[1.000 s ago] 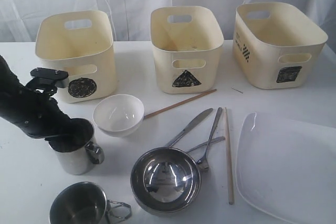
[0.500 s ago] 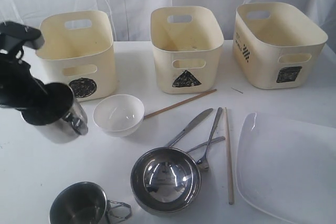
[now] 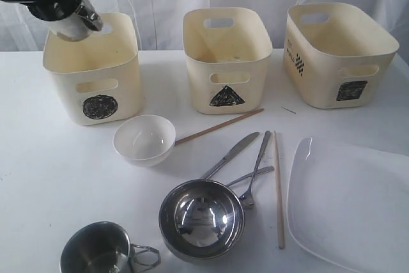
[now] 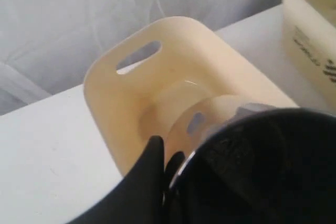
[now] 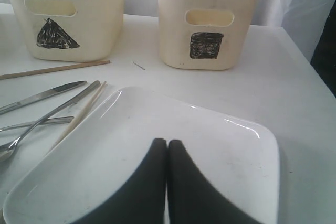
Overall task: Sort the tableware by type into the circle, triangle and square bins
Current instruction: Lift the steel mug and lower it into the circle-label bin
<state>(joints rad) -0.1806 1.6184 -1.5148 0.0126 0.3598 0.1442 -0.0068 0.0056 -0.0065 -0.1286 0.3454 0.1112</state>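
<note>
**Mug held above the circle bin**

Mug (image 3: 71, 20), steel and tilted, hangs in the air over the back left corner of the circle bin (image 3: 96, 62), clear of its rim. The left gripper (image 3: 57, 1) is clenched on the mug's rim, with one finger (image 4: 152, 169) outside the wall. The right gripper (image 5: 167, 144) is closed tight on nothing and hovers over the plate (image 3: 351, 209), which lies at the table's (image 3: 51, 183) right edge.

The triangle bin (image 3: 225, 62) and square bin (image 3: 335, 55) stand in a row with the circle bin. The white bowl (image 3: 144, 139) sits in front of the circle bin, touching the end of one chopstick (image 3: 218, 126). The other chopstick (image 3: 278, 190) lies just beside the plate. The knife (image 3: 231, 155) and forks (image 3: 255, 167) lie between the chopsticks, their lower ends at the steel bowl (image 3: 201, 218). The second mug (image 3: 96, 250) stands upright near that bowl.
</note>
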